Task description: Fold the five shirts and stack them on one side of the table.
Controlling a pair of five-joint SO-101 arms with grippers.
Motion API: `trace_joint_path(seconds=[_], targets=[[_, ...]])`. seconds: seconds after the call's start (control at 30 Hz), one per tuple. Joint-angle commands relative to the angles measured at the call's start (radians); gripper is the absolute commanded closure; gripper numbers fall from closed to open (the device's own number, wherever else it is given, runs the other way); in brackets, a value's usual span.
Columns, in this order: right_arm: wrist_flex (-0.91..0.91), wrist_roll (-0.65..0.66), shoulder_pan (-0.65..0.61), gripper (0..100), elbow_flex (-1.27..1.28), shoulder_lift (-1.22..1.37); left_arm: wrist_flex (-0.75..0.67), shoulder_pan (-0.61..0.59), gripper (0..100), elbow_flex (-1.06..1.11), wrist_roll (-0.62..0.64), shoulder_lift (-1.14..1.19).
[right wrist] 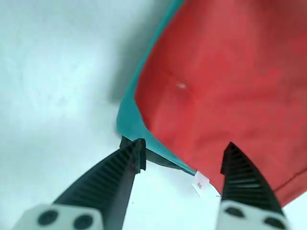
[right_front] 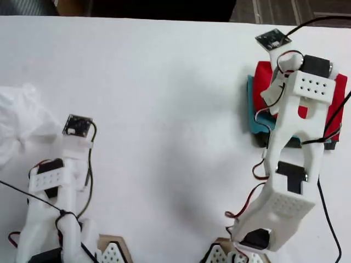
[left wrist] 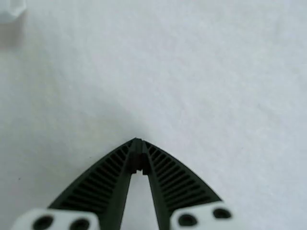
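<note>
Well, at the far left edge of the white table (right_front: pixel 164 98) lies a crumpled white cloth heap (right_front: pixel 19 115), by the look of it a shirt not yet folded. It should be light, limp and apt to bunch, so a pinch at a hem or shoulder edge would likely serve better than a grab at the middle. Which part is which I cannot tell. Near it, the left hand (left wrist: pixel 137 149) is closed on nothing, its tips meeting above the table top.

At the right side sits the stack: a folded red shirt (right_front: pixel 263 76) on top, a folded teal shirt (right_front: pixel 253 118) under it, and a dark layer (right_front: pixel 264 141) at the bottom. The right hand (right wrist: pixel 184 153) is spread open over a corner of the stack, holding nothing. Soft folds slide on one another, so a push there could skew the pile. The right arm's thin red and black cables (right_front: pixel 256 170) hang close beside the stack and might snag.
</note>
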Motion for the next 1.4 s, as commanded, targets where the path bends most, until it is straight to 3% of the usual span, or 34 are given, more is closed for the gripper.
trace_joint_path(seconds=[0.0, 0.33, 0.57, 0.73, 1.2, 1.37], targets=[[0.01, -0.048, -0.053, 74.1, -0.003, -0.062, -0.017, -0.008, 97, -0.002, 0.008, -0.029], [-0.213, -0.132, -0.097, 82.6, 0.195, -0.007, -0.017, -0.008, 97, -0.002, 0.008, -0.029], [-0.351, -0.13, -0.042, 83.0, 0.302, 0.001, -0.017, -0.008, 97, -0.002, 0.008, -0.029], [-0.418, -0.13, 0.001, 96.4, 0.302, 0.001, -0.017, -0.008, 97, -0.002, 0.008, -0.029], [-0.423, -0.123, 0.027, 97.8, 0.302, -0.025, -0.017, -0.006, 97, -0.002, 0.008, -0.028], [-0.34, -0.129, 0.018, 97.8, 0.307, -0.137, -0.017, -0.006, 97, -0.002, 0.008, -0.028]])
